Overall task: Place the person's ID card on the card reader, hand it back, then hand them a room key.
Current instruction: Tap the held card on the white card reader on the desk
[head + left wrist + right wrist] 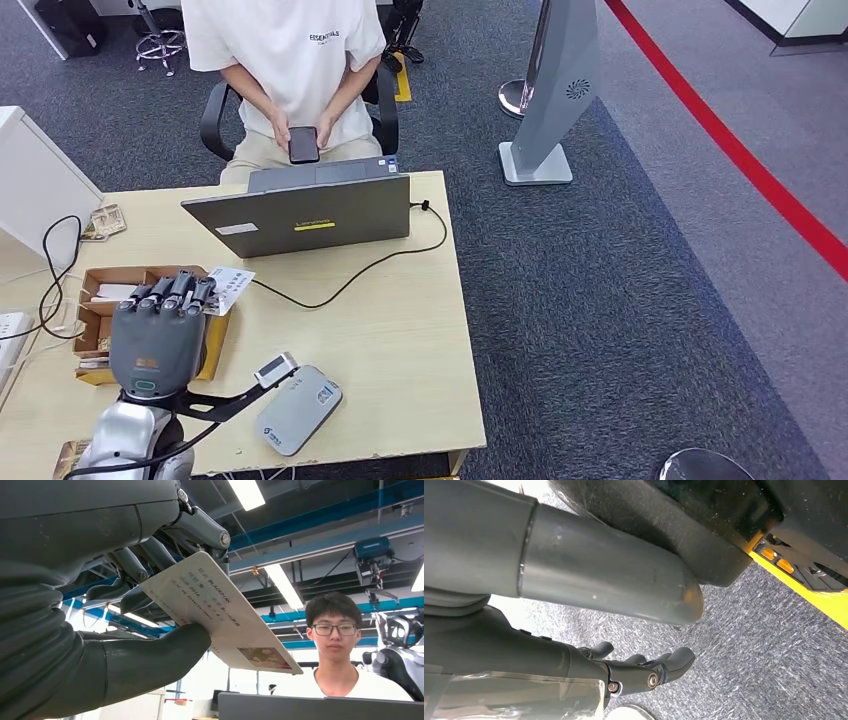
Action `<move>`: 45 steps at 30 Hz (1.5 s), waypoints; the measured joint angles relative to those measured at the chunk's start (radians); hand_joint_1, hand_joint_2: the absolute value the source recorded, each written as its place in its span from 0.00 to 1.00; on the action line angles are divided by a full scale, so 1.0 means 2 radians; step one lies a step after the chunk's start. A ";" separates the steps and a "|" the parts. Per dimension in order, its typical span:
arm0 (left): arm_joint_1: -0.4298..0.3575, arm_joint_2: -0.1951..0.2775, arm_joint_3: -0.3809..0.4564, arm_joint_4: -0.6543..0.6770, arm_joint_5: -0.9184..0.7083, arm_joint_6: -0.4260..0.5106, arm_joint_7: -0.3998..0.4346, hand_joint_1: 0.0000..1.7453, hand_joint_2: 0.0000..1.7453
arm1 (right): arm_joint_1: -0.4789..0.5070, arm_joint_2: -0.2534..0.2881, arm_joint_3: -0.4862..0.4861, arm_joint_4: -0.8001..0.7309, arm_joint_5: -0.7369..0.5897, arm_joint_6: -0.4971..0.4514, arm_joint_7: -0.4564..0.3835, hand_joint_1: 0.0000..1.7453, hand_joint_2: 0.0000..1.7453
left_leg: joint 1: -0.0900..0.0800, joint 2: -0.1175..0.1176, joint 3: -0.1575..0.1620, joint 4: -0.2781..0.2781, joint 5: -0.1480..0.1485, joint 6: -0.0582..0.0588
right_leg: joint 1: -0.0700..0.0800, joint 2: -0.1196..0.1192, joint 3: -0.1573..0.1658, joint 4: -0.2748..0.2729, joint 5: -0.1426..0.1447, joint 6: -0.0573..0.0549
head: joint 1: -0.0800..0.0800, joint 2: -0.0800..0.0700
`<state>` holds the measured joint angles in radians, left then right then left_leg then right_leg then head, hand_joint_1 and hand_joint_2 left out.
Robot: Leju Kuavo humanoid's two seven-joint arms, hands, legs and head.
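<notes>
- Left robot hand (160, 325): raised above the left part of the desk (400, 330), back of hand toward the head camera, fingers (175, 292) pointing away toward the person (290, 60).
- Left wrist view: ID card (220, 615) pinched near one end between thumb (150, 660) on one face and darker fingers on the other; most of the card juts free beyond the grasp. Printed text and a small photo patch visible on the free part.
- Right robot hand (644, 672): hanging low over grey carpet, fingers loosely apart, nothing in them.
- Handling, judged: card thin, flat, stiff, very light; smooth faces probably slippery against the pads. Hold looks adequate for carrying; slight twist could let it pivot about the pinch.
- Best hold, judged: one short end, flat faces between thumb and fingers, as now, leaving the long free part to lay on the reader or offer to the person.
- Card reader (298, 408): grey, rounded, flat on the desk near the front edge, just right of the left arm, below and right of the held card. Card apart from it, not yet placed by the look of it.
- Cardboard tray (92, 290) under and behind the left robot hand; contents partly hidden; whether room keys lie in it cannot be told.
- Counts: ID card 1; card reader 1; laptop (300, 215) 1, open toward the person, one cable (350, 285) trailing across the desk; phone (303, 144) 1, in the person's hands; person 1, seated beyond the desk.
</notes>
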<state>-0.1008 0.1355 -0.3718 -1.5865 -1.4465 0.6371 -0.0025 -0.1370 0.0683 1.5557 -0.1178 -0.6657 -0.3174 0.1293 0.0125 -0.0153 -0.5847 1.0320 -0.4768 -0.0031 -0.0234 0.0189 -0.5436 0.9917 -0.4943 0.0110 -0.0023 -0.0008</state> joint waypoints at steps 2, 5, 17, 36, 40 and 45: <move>0.001 0.000 -0.004 -0.001 0.000 0.000 0.000 1.00 1.00 | 0.000 0.000 0.000 0.000 0.000 0.000 0.000 0.00 0.00 | 0.000 0.000 0.000 0.000 0.000 0.000 | 0.000 0.000 0.000 0.000 0.000 0.000 | 0.000 0.000; 0.002 -0.001 -0.009 -0.002 0.001 0.000 0.000 1.00 1.00 | 0.000 0.000 0.000 0.000 -0.001 0.000 0.000 0.00 0.00 | 0.000 0.000 0.000 0.000 0.000 0.000 | 0.000 0.000 0.000 0.000 0.000 0.000 | 0.000 0.000; 0.038 -0.039 -0.059 0.049 0.034 0.022 -0.011 1.00 1.00 | 0.000 0.000 0.000 0.000 -0.002 0.002 0.008 0.00 0.00 | 0.000 0.000 0.000 0.000 0.000 0.000 | 0.000 0.000 0.000 0.000 0.000 0.000 | 0.000 0.000; 0.099 -0.092 -0.058 0.061 0.008 0.026 -0.037 1.00 1.00 | 0.003 0.000 0.000 0.000 -0.002 -0.004 0.018 0.00 0.00 | 0.000 0.000 0.000 0.000 -0.001 0.000 | 0.000 0.000 0.000 0.000 0.000 0.000 | 0.000 0.000; 0.112 -0.098 -0.046 0.061 0.009 0.027 -0.036 1.00 1.00 | 0.003 0.000 0.000 0.000 -0.002 -0.004 0.022 0.00 0.00 | 0.000 0.000 0.000 0.000 -0.001 0.000 | 0.000 0.000 0.000 0.000 0.000 0.000 | 0.000 0.000; 0.122 -0.102 -0.031 0.061 0.010 0.027 -0.039 1.00 1.00 | 0.004 0.000 0.000 0.000 -0.002 -0.005 0.025 0.00 0.00 | 0.000 0.000 0.000 0.000 -0.001 0.000 | 0.000 0.000 0.000 0.000 0.000 0.000 | 0.000 0.000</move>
<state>0.1438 -0.0682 -0.4333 -1.4648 -1.4256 0.6901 -0.0808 -0.1293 0.0690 1.5557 -0.1179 -0.6703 -0.3265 0.1797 0.0123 -0.0156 -0.5852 1.0320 -0.4779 -0.0025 -0.0235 0.0185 -0.5436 0.9911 -0.4950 0.0117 -0.0024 -0.0009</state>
